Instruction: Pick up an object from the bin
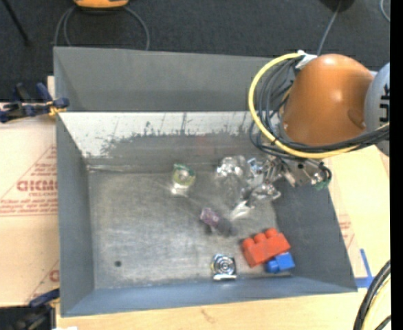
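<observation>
**Seven Little Things in a Grey Bin**

I count seven small things in the grey metal bin (71, 205). One red toy block made of bricks (263, 245) sits at the front right, with one little blue brick (279, 262) touching it. One round silver metal cap (223, 267) lies near them by the front wall. One small purple lump (210, 218) is in the middle, with one whitish clear bit (241, 212) close by. One round pale green see-through cup (182, 179) and one shiny clear crinkly piece (229, 167) lie farther back.

The bin floor is dull and scratched. The room's floor is dark.

The arm, with its orange dome cover (325, 98), leans in from the right. Its gripper (262, 186) is low down, just to the right of the clear crinkly piece. I cannot tell if it is spread or pressed together.
</observation>
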Robot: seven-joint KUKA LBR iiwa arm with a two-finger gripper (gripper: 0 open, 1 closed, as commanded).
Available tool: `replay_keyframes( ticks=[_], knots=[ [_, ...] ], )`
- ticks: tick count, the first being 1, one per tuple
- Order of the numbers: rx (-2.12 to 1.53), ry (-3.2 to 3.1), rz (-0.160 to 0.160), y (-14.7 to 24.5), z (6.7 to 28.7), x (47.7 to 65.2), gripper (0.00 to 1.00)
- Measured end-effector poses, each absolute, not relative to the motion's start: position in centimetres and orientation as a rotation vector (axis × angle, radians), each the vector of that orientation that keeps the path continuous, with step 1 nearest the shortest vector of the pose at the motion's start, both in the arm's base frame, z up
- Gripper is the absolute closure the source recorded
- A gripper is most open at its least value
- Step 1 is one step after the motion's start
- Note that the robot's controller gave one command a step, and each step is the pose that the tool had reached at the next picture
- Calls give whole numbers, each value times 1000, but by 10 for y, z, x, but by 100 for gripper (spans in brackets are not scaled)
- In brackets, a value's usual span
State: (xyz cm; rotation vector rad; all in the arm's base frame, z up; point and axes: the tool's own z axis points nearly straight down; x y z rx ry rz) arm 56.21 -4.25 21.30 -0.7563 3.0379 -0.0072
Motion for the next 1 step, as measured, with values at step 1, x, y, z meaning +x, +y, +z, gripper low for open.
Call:
replay_keyframes(
  ticks=[1],
  knots=[
    [-756,3045,1,-41,208,561,0]
  ],
)
